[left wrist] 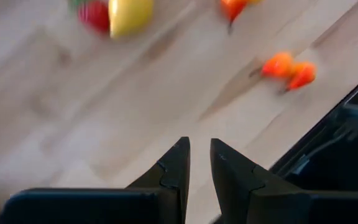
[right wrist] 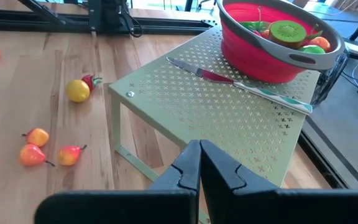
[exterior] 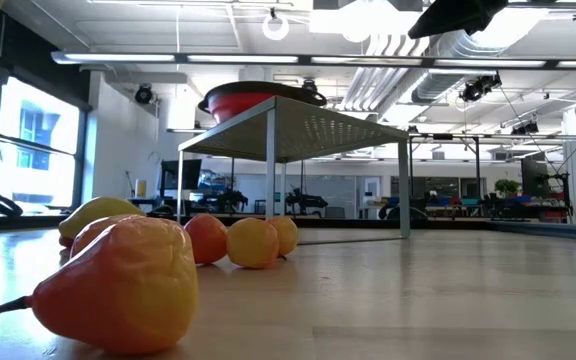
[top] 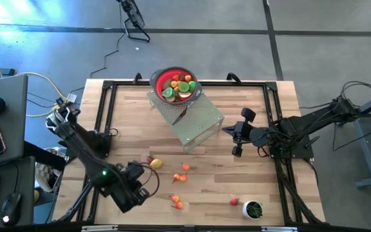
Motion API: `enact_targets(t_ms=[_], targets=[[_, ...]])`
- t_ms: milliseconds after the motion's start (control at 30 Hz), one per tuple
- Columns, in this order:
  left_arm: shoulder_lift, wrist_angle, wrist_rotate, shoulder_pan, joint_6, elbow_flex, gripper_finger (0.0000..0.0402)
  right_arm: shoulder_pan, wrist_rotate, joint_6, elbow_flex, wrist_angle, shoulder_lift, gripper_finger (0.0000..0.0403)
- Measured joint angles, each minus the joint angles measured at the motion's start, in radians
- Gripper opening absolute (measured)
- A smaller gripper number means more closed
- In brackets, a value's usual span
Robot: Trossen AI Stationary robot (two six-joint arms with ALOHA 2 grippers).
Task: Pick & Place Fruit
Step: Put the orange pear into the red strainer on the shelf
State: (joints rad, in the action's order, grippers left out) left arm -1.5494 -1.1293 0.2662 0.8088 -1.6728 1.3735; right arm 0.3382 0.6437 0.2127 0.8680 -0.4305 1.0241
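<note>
The left gripper (top: 148, 182) hangs low over the table (top: 224, 180) near its front left part. Its fingers (left wrist: 174, 171) stand a small way apart and nothing is between them. It touches no fruit. Just past it lie a yellow fruit (top: 156, 164) and a red one (top: 150, 159), touching each other. Farther along the table are three orange fruits (top: 180, 176) in a small bunch, then two more (top: 176, 202) near the front edge. One red fruit (top: 234, 202) sits beside one white cup (top: 253, 209). That makes eight fruits loose on the table. A green stand (top: 198, 122) sits at the back. On it are one red bowl (top: 154, 80) full of fruit (top: 176, 87) and one knife (top: 181, 116). The right gripper (top: 237, 140) waits beside the stand with its fingers (right wrist: 188, 165) shut tight and empty.
</note>
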Motion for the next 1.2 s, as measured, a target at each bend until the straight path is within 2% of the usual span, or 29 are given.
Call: enact_targets(t_ms=[267, 433, 733, 1000, 1200], targets=[[-0.080, -0.015, -0.168, 0.060, -0.234, 0.000, 0.0060, 0.000, 0.000, 0.000, 0.000, 0.000, 0.000, 0.0002], [-0.103, -0.061, -0.181, 0.101, -0.357, 0.000, 0.0060, 0.000, 0.000, 0.000, 0.000, 0.000, 0.000, 0.0002], [-0.139, -0.047, -0.182, 0.178, -0.503, 0.000, 0.0060, 0.000, 0.000, 0.000, 0.000, 0.001, 0.008, 0.0002], [-0.140, -0.056, -0.184, 0.195, -0.524, 0.000, 0.0068, 0.000, 0.000, 0.000, 0.000, 0.000, 0.032, 0.0003], [-0.140, -0.046, -0.260, 0.193, -0.436, -0.035, 0.0128, 0.000, 0.002, 0.000, 0.000, 0.000, 0.031, 0.0003]])
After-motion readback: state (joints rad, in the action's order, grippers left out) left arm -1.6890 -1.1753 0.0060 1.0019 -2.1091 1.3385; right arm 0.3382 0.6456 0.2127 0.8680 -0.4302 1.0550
